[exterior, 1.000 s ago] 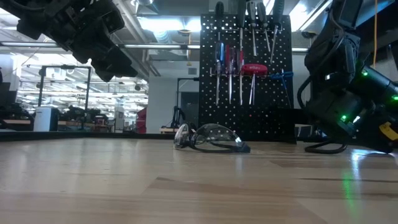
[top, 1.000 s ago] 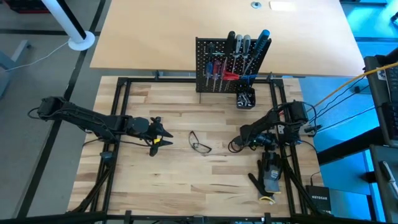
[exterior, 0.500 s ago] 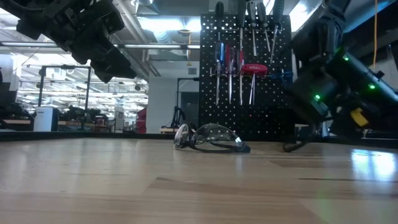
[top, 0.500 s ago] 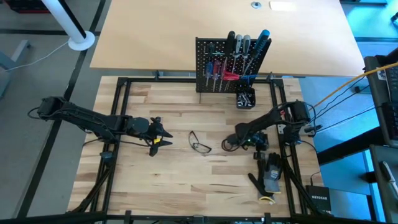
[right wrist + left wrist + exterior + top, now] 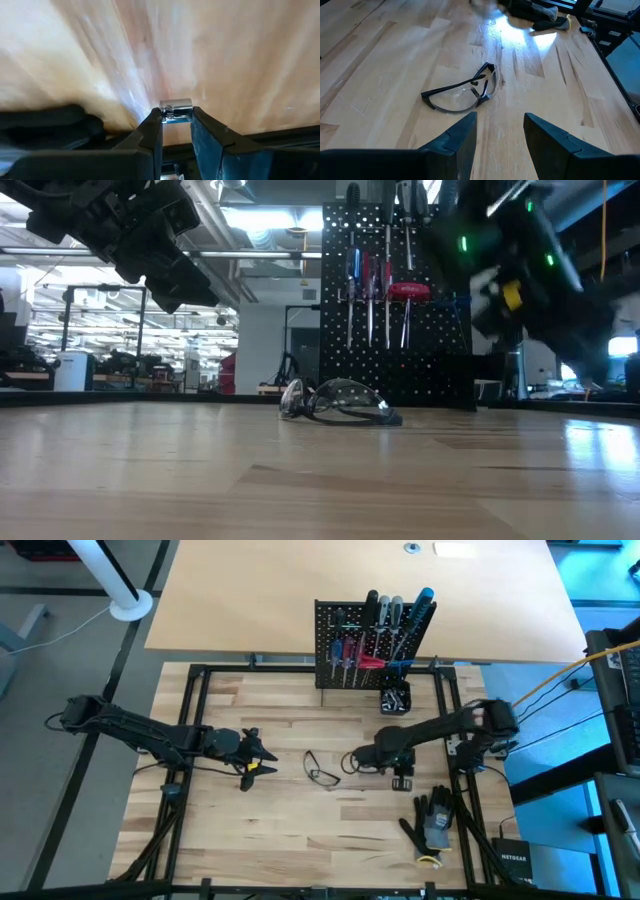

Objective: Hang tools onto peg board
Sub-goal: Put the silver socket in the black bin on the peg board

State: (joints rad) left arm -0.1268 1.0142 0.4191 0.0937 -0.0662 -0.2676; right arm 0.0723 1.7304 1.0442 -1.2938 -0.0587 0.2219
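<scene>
Gripping a small metal socket between its fingers, right hand sits centre of the high view, over the bench. Left hand, centre-left, fingers spread, empty. Safety glasses lie between them. Gloves lower right. Farther back, peg board already carries most tools; socket not yet placed.

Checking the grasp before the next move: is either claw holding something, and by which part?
The right claw pinches a small shiny metal cylinder between its fingertips, across its sides. The left claw stands open, holding nothing.
</scene>
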